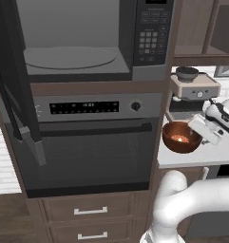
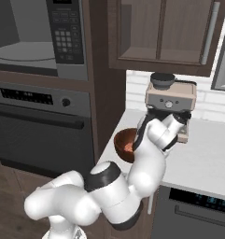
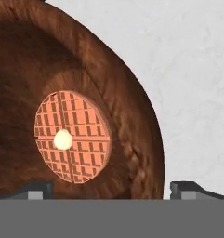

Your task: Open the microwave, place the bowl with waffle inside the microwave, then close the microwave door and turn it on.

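Evidently rigid wooden bowl on counter, right of oven; glossy inside, probably slick. Loose waffle could slide: keep level. Grip rim. Gripper spread wide, straddling near rim.

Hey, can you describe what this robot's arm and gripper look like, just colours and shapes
The arm is glossy white, built of thick rounded tube-like segments with bulbous elbows, and dark grey to black rings at the joints. The gripper has a white boxy hand with dark trim and two small dark grey blocky finger tips. No cables or markings are visible.
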Available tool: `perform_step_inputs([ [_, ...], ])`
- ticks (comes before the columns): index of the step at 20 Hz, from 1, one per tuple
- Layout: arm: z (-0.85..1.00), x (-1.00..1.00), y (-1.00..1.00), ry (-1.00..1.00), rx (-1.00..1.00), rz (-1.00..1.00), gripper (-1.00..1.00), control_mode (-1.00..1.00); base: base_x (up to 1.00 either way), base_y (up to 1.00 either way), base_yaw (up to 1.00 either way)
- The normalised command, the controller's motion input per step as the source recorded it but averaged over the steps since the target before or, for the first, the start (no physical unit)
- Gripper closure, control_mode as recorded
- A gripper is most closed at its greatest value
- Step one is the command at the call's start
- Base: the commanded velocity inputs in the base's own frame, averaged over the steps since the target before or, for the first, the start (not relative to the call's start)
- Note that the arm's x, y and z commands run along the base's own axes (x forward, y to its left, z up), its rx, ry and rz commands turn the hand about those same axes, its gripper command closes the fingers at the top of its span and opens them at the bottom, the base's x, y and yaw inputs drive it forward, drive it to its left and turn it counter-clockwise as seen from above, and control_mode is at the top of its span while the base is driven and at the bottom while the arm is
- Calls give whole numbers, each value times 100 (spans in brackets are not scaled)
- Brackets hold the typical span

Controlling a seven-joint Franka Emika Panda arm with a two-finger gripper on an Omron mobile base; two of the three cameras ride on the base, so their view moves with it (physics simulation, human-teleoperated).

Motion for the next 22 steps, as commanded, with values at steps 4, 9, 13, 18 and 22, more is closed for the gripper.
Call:
perform_step_inputs([
  [4, -57, -6, 4, 0, -11, 0, -100, -100, 0, 0, 0],
  [9, -49, -3, 1, 0, -8, 0, 100, -100, 0, 0, 0],
  [13, -22, 0, 9, 0, -7, -1, 100, -100, 0, 0, 0],
  [18, -11, -1, 7, 0, -3, -3, 100, -100, 0, 0, 0],
  [22, 3, -25, 0, -2, 0, -7, 100, -100, 0, 0, 0],
])
